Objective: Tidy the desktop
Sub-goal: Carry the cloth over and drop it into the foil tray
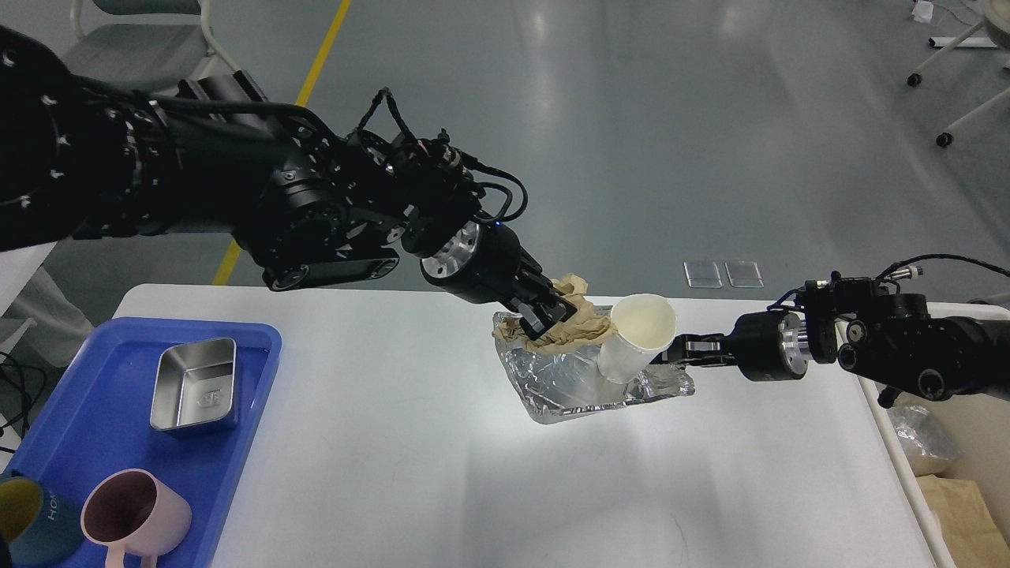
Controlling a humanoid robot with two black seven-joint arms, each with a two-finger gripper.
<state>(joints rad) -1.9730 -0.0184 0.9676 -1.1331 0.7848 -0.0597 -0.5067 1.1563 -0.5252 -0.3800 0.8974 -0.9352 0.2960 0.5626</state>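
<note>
The tabletop (410,473) fills the lower frame, long axis running left to right; its near edge is cut off. The left end effector (548,319) grips crumpled paper (580,326) over a foil tray (568,379). The right end effector (671,353) is closed on a tilted cup (637,338)

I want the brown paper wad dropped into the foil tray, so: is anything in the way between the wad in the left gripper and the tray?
Nothing visible blocks it. The left gripper holds the crumpled brown paper at the foil tray's far end. The white paper cup leans in the tray's right part, beside the wad, not under it.
</note>
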